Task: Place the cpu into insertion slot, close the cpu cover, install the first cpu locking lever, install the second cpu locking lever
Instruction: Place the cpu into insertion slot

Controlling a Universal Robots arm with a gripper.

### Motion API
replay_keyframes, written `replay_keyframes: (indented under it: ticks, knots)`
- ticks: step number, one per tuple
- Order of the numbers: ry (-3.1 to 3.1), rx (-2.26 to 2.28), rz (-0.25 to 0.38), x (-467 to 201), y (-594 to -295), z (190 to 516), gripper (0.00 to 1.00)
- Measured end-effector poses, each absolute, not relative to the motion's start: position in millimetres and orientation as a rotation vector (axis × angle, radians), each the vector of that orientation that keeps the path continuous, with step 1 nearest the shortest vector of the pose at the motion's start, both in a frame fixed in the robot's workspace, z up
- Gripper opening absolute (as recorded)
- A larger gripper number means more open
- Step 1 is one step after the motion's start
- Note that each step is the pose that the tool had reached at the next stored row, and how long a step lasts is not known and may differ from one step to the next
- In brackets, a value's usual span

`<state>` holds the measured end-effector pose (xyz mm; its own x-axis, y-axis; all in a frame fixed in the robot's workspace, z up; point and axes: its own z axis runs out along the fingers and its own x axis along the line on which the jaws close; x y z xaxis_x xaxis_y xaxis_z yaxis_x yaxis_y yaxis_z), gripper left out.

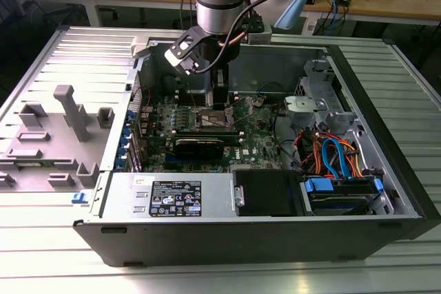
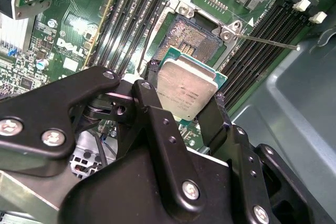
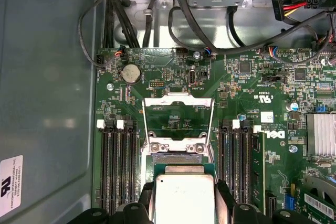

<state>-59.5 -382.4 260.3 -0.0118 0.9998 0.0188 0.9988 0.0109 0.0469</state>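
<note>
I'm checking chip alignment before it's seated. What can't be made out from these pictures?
- Underside of the cpu: faces away in both wrist views.
- The insertion slot: near part hidden by the cpu in the second wrist view, most of it in the first.
- Exterior view: the gripper hides the cpu.
- Gap between cpu and slot: cannot tell.

My gripper (image 2: 185, 85) is black with a satin, faintly glinting finish. Its fingers (image 2: 157, 124) are smooth and studded with bright metal screw heads. The cpu (image 2: 186, 92) has a dull silver-grey metal top, smooth and only softly reflective (its thin edge is green board material). The insertion slot (image 2: 191, 38) is dark and finely grained at the centre, with a shiny silvery metal rim. The cpu cover (image 3: 177, 101) is thin bright sheet metal. The circuit board (image 3: 231, 77) is glossy green. The case wall (image 3: 47, 77) is matt grey metal, and the table (image 1: 207, 277) is ribbed, pale, reflective metal.
</note>
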Motion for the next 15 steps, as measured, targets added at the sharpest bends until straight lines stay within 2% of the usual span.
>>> replay_keyframes:
  ticks: [15]
  knots:
    - [2.219,2.195,0.073,-59.5,-382.4,255.6,0.55]
